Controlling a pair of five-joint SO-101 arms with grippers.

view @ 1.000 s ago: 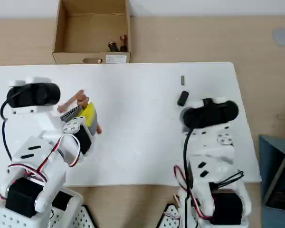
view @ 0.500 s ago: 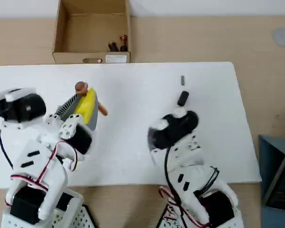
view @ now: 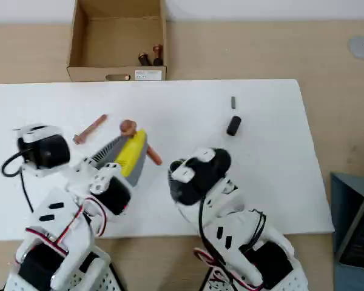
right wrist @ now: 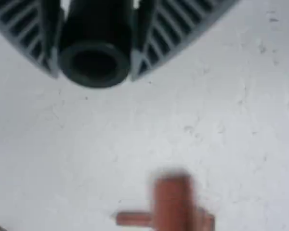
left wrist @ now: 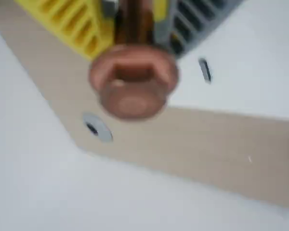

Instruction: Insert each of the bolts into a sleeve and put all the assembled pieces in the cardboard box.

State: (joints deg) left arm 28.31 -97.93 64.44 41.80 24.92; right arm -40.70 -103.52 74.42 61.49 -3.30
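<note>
The worktop carries a white mat, and the cardboard box stands at the far edge, just behind the mat. Inside the box, near its front right corner, lie what I take for two assembled pieces, dark and copper parts together. Finer detail I cannot tell.

The left arm is over the left half of the mat. The left arm's fingers, one yellow and one grey, are closed tight on the shank of a copper bolt, and its head stands free beyond the tips. The right arm is near the middle of the mat, just beside this lifted bolt. The right arm's fingers are closed around a black sleeve, whose open end looks out past the tips.

On the mat lie a second bolt, left of the held one, and a second sleeve, well apart on the right side. A small dark piece lies just behind that sleeve, and I cannot identify it.

I judge the task about half done. The held bolt and the held sleeve are near each other but not yet joined. They must be put together and brought to the box, and after that the loose pair on the mat remains.
</note>
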